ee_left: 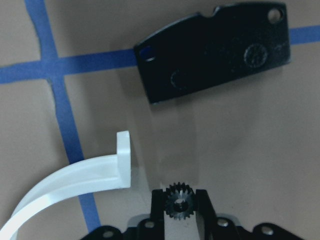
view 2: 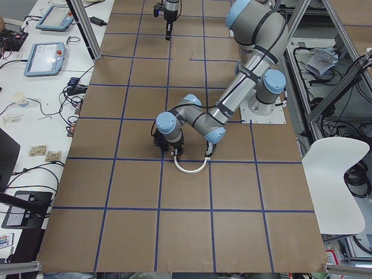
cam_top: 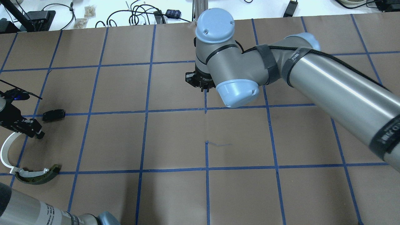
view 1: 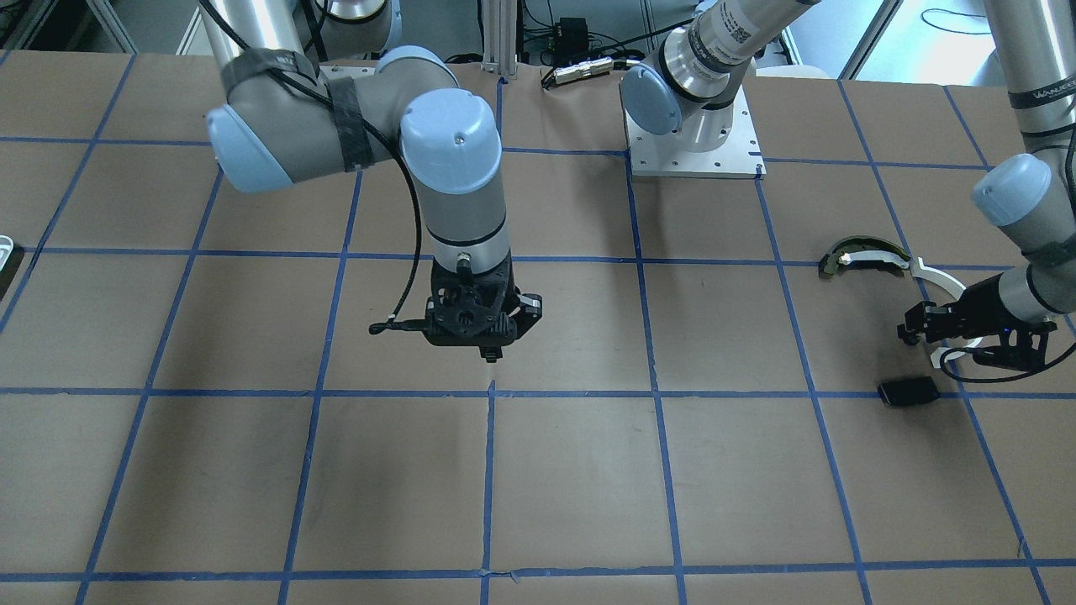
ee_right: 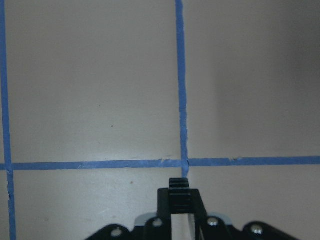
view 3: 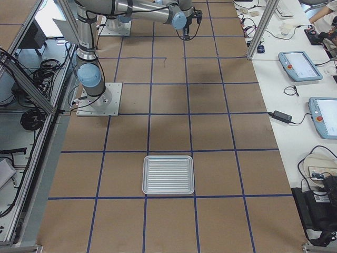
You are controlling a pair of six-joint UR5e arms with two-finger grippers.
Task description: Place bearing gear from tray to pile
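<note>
My left gripper [ee_left: 180, 201] is part open around a small black toothed bearing gear [ee_left: 180, 205] and holds it low over the pile. Ahead of it in the left wrist view lie the flat black plate [ee_left: 215, 50] and the end of the white half-ring arc [ee_left: 75, 175]. In the overhead view the left gripper [cam_top: 39, 134] sits between the black plate [cam_top: 53, 115] and the white arc [cam_top: 4, 150], with the dark curved piece [cam_top: 37, 175] nearer the robot. The ribbed metal tray [view 3: 168, 175] shows whole only in the exterior right view. My right gripper [ee_right: 180, 192] holds a small black part.
The right arm hangs over the table's middle, its gripper [view 1: 489, 353] pointing down at a crossing of blue tape lines. The left arm's base plate [view 1: 693, 155] stands at the robot's edge of the table. Brown paper with a blue grid covers the table.
</note>
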